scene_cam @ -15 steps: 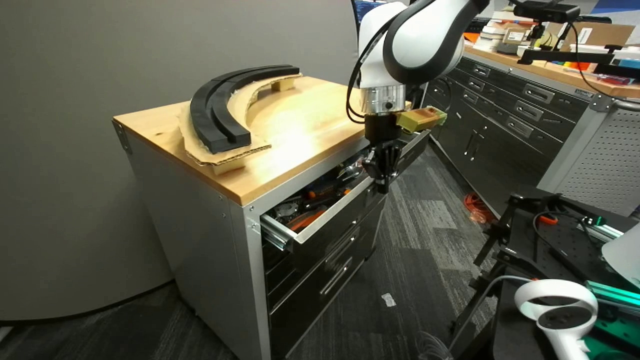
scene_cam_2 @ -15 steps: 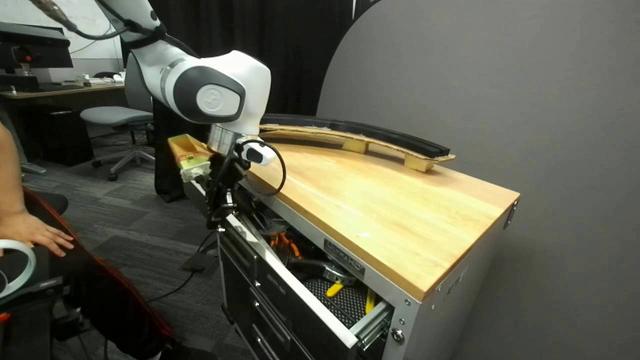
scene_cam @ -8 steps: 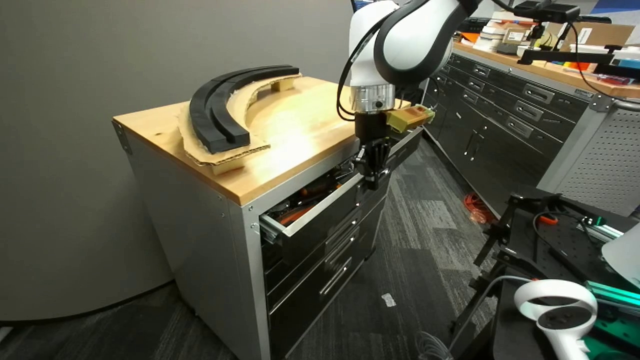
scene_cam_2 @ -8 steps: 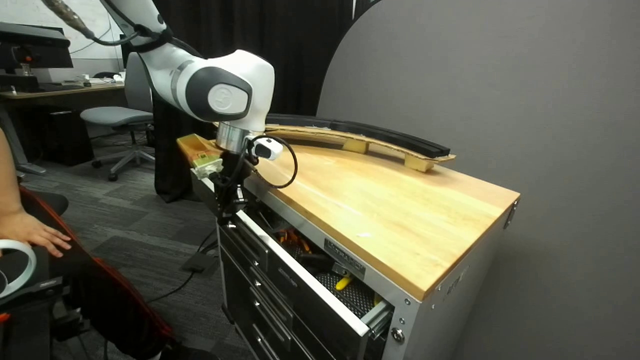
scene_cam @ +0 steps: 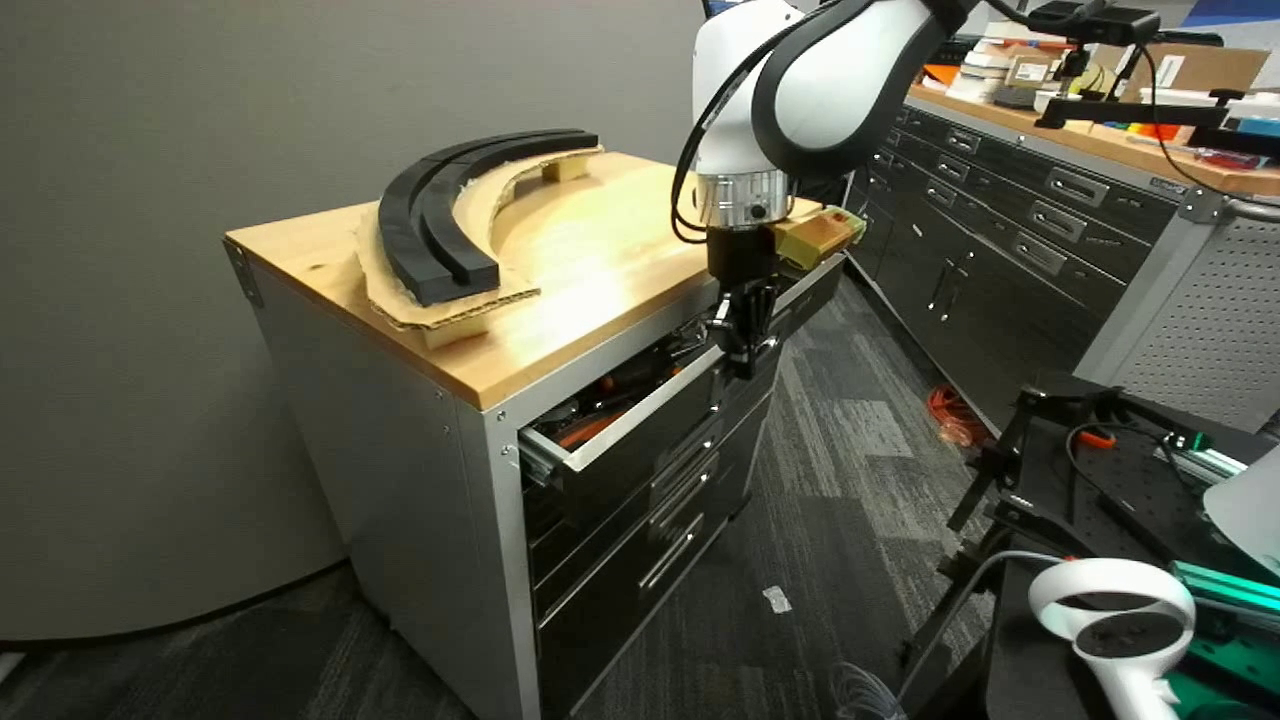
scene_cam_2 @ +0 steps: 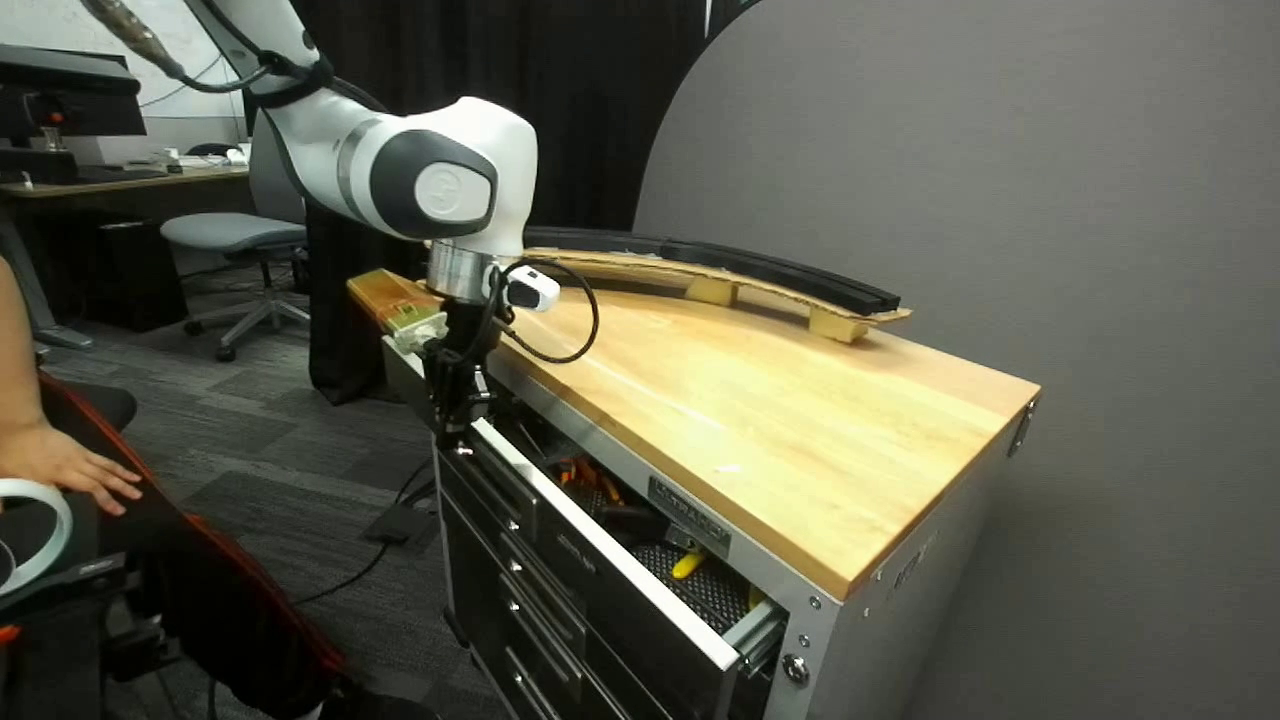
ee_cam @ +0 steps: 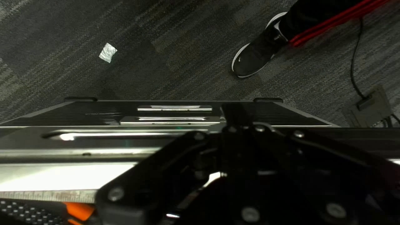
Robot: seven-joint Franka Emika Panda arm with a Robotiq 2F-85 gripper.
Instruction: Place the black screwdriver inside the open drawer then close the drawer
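Hanging tip-down at the front of the drawer [scene_cam: 640,445], the hand [scene_cam: 742,368] looks set to push, as seen in an exterior view: pressed together, with nothing visible in its grip. The drawer juts partly out beneath the counter [scene_cam: 590,300], so this is the closing step, I'd judge, the last of the job. Drive it level, straight at the cabinet [scene_cam: 410,480], no lifting!

Plenty showing in an exterior view: orange handles [scene_cam_2: 586,472] and a yellow piece [scene_cam_2: 688,565], down inside the drawer. And the black screwdriver? Probably in among them, but I cannot pick it out. The slide rail [scene_cam_2: 755,632] sits well apart from the hand, so a lopsided push could bind; steady pressure is the call.

Down to the wrist view: 2 fingers [ee_cam: 236,114] point downward outside the drawer, a little off its middle, it seems. Touching its front or just shy of it? I cannot tell. Better to press nearer the centre, then ease off as the gap runs out.
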